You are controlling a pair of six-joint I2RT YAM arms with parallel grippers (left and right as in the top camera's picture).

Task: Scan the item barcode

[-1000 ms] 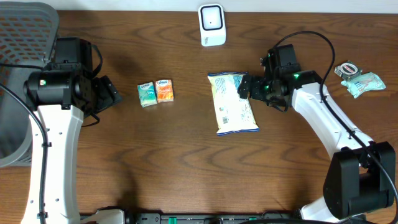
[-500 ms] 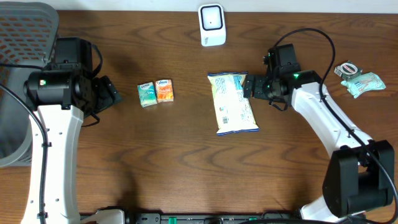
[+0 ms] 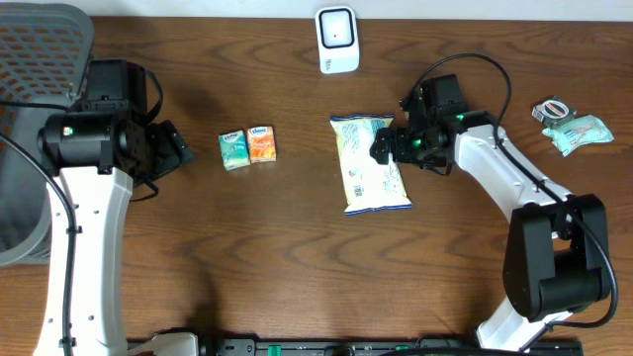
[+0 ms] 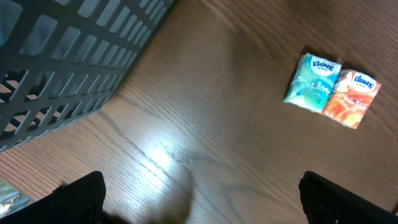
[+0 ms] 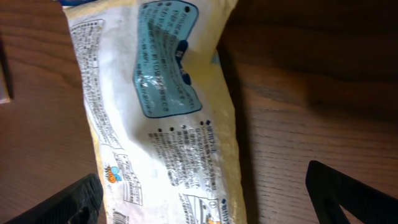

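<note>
The right claw (image 3: pixel 384 148) has its fingers wide apart over the upper right edge of the snack bag (image 3: pixel 368 168), which lies flat on the table (image 3: pixel 297 257), near the white scanner (image 3: pixel 337 40).

One yellow snack bag (image 3: pixel 371 166); one white scanner (image 3: pixel 337 40); one grey mesh basket (image 3: pixel 40 40); one wooden table (image 3: pixel 297 277) beneath them all. Tissue packs number two: a teal pack (image 3: pixel 233 149) and an orange pack (image 3: pixel 261 143). At the right there are two small oddments, one round item (image 3: pixel 551 110) and one pale green packet (image 3: pixel 584 132); robot arms count two, the left arm (image 3: pixel 89 227) and the right arm (image 3: pixel 504 178).
</note>
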